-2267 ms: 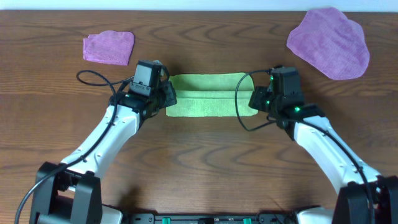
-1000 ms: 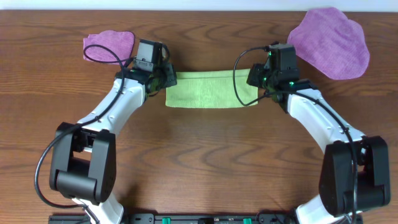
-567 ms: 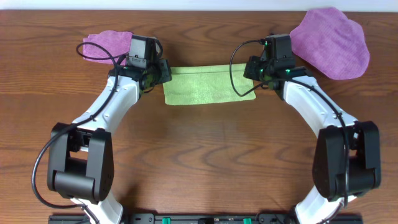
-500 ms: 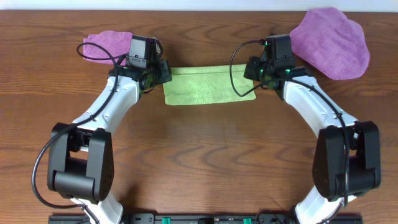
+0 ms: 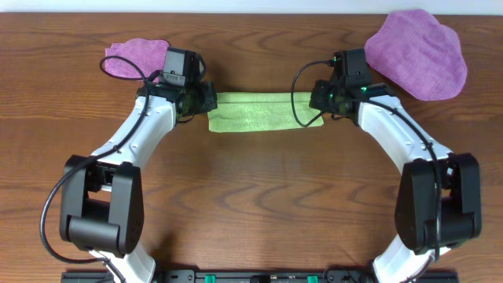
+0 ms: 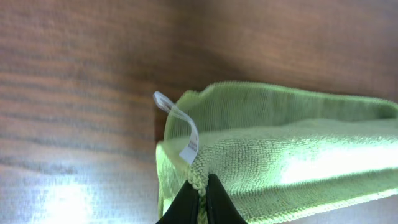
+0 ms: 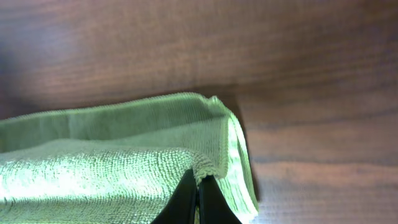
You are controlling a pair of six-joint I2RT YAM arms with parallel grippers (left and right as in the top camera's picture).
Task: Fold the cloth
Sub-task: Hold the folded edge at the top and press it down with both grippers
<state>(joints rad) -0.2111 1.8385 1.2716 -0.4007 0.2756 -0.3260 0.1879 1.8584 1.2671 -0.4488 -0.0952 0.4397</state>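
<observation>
Your cloth lies as a narrow green strip across the far middle of the bench, running left to right between the two arms. It is doubled over on itself, and both wrist views show one layer lying over another, with a band of the lower layer showing beyond the upper one.

Your left claw is pressed together on the cloth's left end. Its two dark tips meet with the hemmed edge of the upper layer nipped between them. The small white tag curls up from that same corner, just above the tips and not caught in them.

Your right claw is likewise pressed together, pinching the upper layer at the cloth's right end, close to the corner. Beyond the tips, the hem of the cloth curves around that corner and rests on the wood.

From overhead, the two arms mirror each other, one at each short end of the strip. The strip looks fairly flat and straight between them, with no obvious sag or bunching.

A large purple cloth sits at the far right corner of the bench, near your right arm but apart from the green strip. A small folded purple cloth lies at the far left, just beyond the left arm's wrist and clear of the green cloth.
</observation>
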